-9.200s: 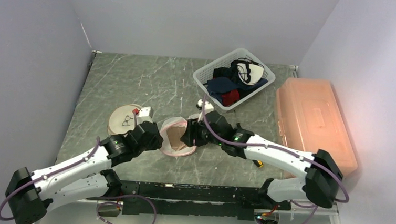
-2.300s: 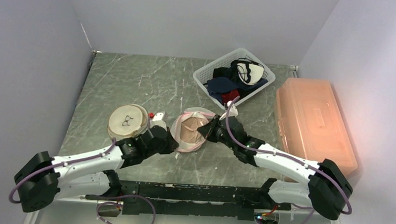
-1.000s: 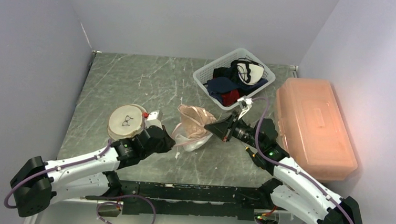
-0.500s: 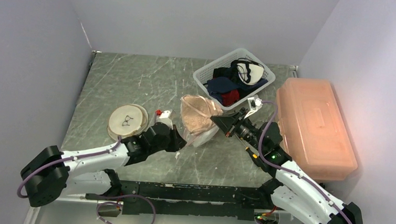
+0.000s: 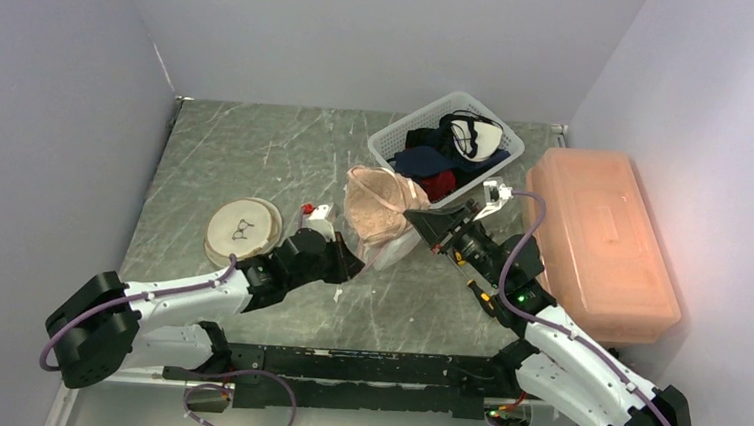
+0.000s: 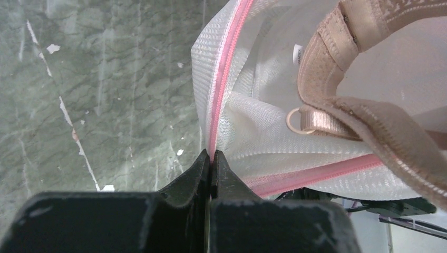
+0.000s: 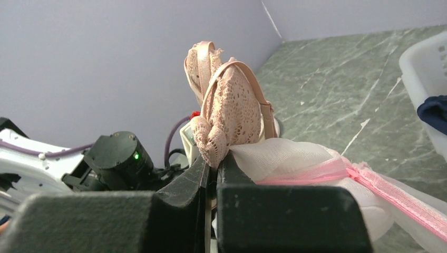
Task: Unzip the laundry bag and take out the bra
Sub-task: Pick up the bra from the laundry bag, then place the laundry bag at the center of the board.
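Left wrist: left gripper point(image 6: 211, 156) tight on laundry bag point(image 6: 263, 132), bra partly in view, label point(image 6: 299, 51) illegible.

Arms point(image 5: 187, 295) point(image 5: 569, 342) extended; jaws clamped (right raised)

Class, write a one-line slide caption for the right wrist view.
Right gripper pinches the beige lace bra beside the white, pink-zippered laundry bag.

The table point(image 5: 257, 155) was seen from above and behind; the left wrist view was aimed closely downward, the right one low and level; the laundry bag point(image 6: 253, 121) was shared by all
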Tool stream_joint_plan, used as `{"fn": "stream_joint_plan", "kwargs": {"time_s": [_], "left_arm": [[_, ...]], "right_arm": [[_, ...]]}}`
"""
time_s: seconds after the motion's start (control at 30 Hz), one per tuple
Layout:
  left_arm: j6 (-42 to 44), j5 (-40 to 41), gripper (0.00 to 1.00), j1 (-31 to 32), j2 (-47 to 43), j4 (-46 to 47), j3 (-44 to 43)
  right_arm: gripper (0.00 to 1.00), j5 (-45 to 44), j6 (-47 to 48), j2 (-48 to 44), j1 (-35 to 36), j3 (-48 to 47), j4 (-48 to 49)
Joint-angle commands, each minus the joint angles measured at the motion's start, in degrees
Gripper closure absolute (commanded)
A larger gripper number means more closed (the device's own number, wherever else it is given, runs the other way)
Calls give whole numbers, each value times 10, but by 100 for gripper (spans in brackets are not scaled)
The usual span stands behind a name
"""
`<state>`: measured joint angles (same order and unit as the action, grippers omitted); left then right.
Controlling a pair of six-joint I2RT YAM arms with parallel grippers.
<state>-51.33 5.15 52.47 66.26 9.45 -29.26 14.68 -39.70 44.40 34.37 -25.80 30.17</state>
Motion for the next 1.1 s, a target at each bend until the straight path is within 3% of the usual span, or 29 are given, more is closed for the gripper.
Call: {"fn": "stream_joint_plan", "kwargs": {"time_s": [0.0, 0.17, 0.4, 0.6, 0.8, 0.83, 1.0, 1.07], "left_arm": [[13, -19, 97, -2, 13, -17, -4], [28, -53, 97, -2, 37, 5, -57], [28, -92, 97, -1, 86, 48, -88], [16, -53, 97, -1, 63, 23, -58], [19, 16, 96, -2, -21, -54, -17], [22, 22, 90, -2, -39, -73, -14], [17, 54, 43, -2, -136, -169, 2], [8, 70, 34, -2, -171, -214, 5]], "right_arm": [[100, -65, -24, -3, -3, -42, 139], [100, -77, -78, 34, -4, -17, 244], [100, -6, -209, 107, -14, -31, 379], [100, 57, -217, 87, -24, -65, 303], [100, 116, -178, 56, -34, -75, 173], [100, 113, -165, 45, -35, -70, 151], [100, 88, -99, -7, -36, -30, 55], [100, 89, -86, -15, -36, -3, 42]]}}
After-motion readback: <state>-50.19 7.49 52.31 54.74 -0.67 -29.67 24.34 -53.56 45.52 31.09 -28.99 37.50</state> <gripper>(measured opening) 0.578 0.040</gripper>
